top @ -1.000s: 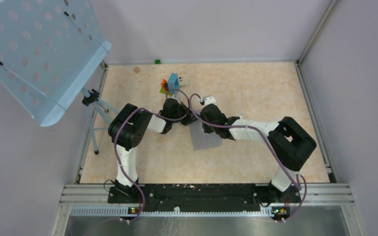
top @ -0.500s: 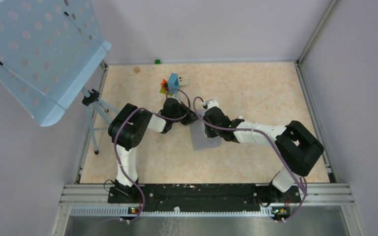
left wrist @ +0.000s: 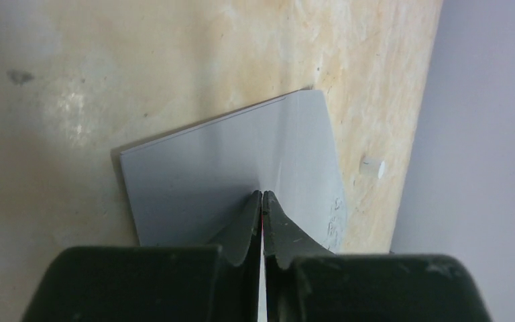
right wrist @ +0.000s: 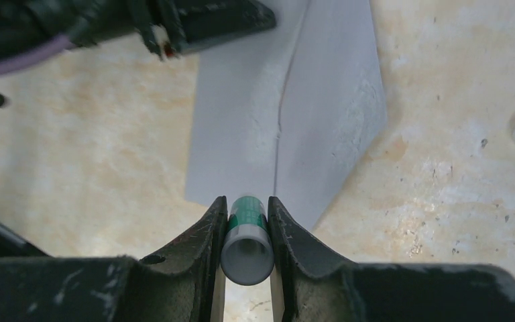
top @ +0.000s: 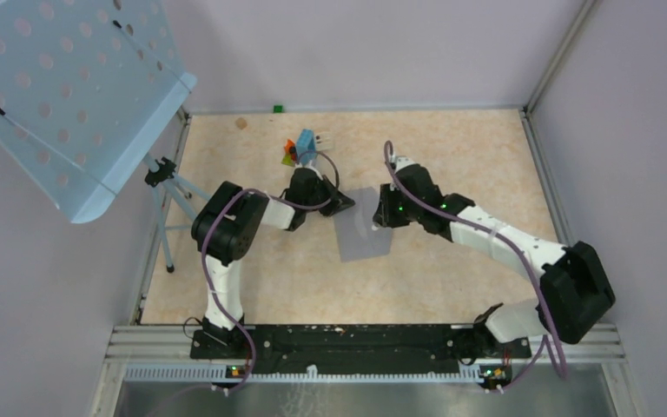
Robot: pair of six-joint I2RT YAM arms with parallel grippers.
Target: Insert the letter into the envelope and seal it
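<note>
Top external view: the grey envelope (top: pixel 363 236) is laid flat near the middle of the tan table (top: pixel 452 156), between the two arms. The left gripper (left wrist: pixel 262 196) is pressed together, tips touching the envelope near its far left corner. A green-banded white glue stick (right wrist: pixel 247 238) is pinched by the right gripper (right wrist: pixel 247 204) at the envelope's right edge

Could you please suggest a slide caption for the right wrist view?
Right gripper holds a green-banded white stick at the edge of the grey envelope lying on the tan table.
</note>
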